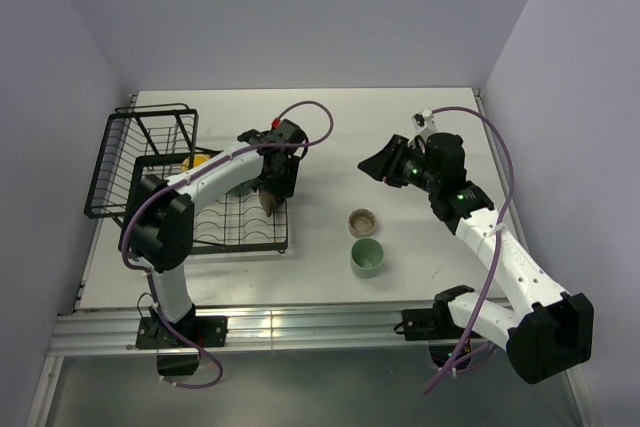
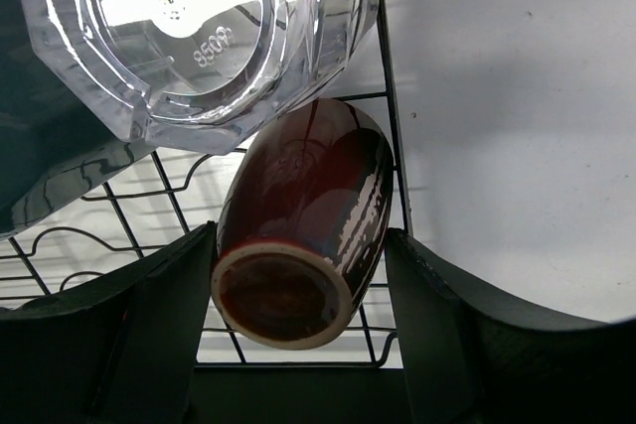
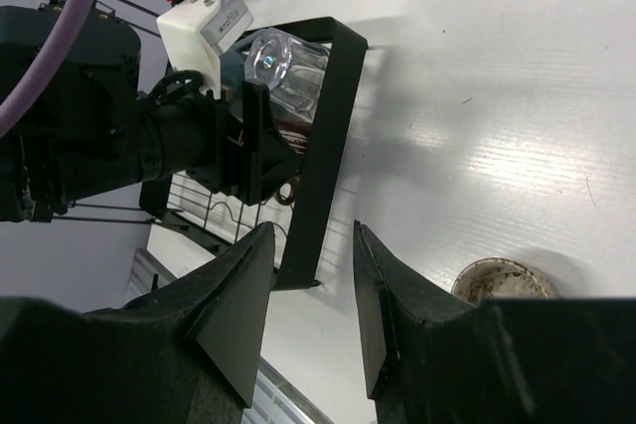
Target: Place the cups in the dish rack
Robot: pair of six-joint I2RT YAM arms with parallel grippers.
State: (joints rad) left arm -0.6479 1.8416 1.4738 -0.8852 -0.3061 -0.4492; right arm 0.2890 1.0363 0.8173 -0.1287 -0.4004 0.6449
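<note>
A dark red-brown cup point(image 2: 298, 215) lies on its side on the flat grid of the black wire dish rack point(image 1: 215, 232), its base toward the wrist camera. My left gripper point(image 2: 298, 235) straddles it, open, with a finger close on each side. A clear glass point(image 2: 189, 37) stands upside down just beyond it. Beside the rack's raised basket point(image 1: 140, 152) a yellow mug point(image 1: 197, 160) shows. A beige-brown cup point(image 1: 362, 220) and a pale green tumbler point(image 1: 367, 256) stand upright on the table. My right gripper point(image 1: 378, 165) hovers open and empty above the table, aimed toward the rack.
The left arm's wrist and its camera point(image 3: 204, 22) sit over the rack's right edge point(image 3: 328, 136). A dark rounded thing point(image 2: 50, 146) lies left of the glass. The beige-brown cup point(image 3: 502, 280) is nearer the table's front edge than my right fingers. Walls close in the table's far and side edges.
</note>
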